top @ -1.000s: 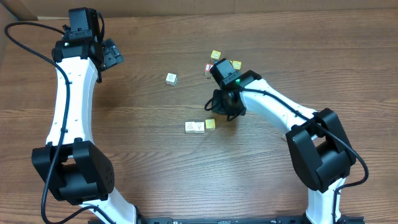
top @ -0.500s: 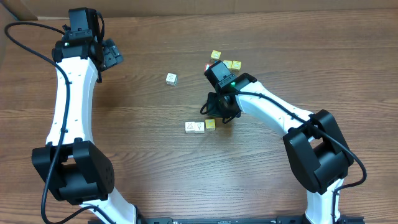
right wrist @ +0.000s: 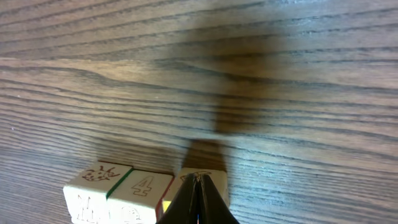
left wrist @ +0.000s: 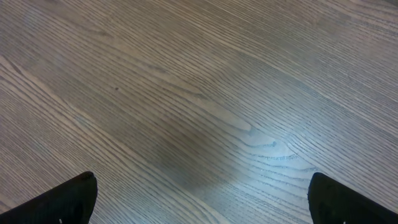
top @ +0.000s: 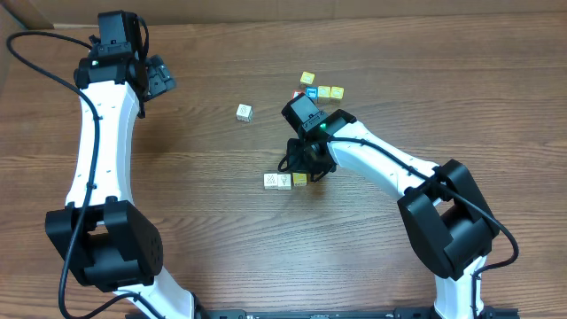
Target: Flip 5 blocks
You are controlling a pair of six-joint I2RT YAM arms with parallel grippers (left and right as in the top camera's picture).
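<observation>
The right gripper (right wrist: pixel 198 186) has its two fingers pressed together to a single thin edge, and nothing is between them. In the right wrist view this edge stands over the top face of the yellow block (right wrist: pixel 217 185). I cannot tell if it touches the face or is only just above it.

This yellow block is the right end of a short row of three blocks that touch each other. Next to it is a cream block with a 4 (right wrist: pixel 142 186), and after it a cream block with a drawing (right wrist: pixel 99 176). The 4 stands upright toward the wrist camera. The long axis of the row goes from left to right in both views, near the middle of the table (top: pixel 221 239).

From overhead, the lone cream block (top: pixel 244 112) lies well apart, farther back and to the left, and a little turned. The blue block (top: pixel 312 92) sits behind the right wrist, in a group with a red block (top: pixel 297 96) and three other yellow blocks (top: pixel 324 91).

The left gripper (left wrist: pixel 202 199) has its fingers wide apart over bare wood, at the far left.
</observation>
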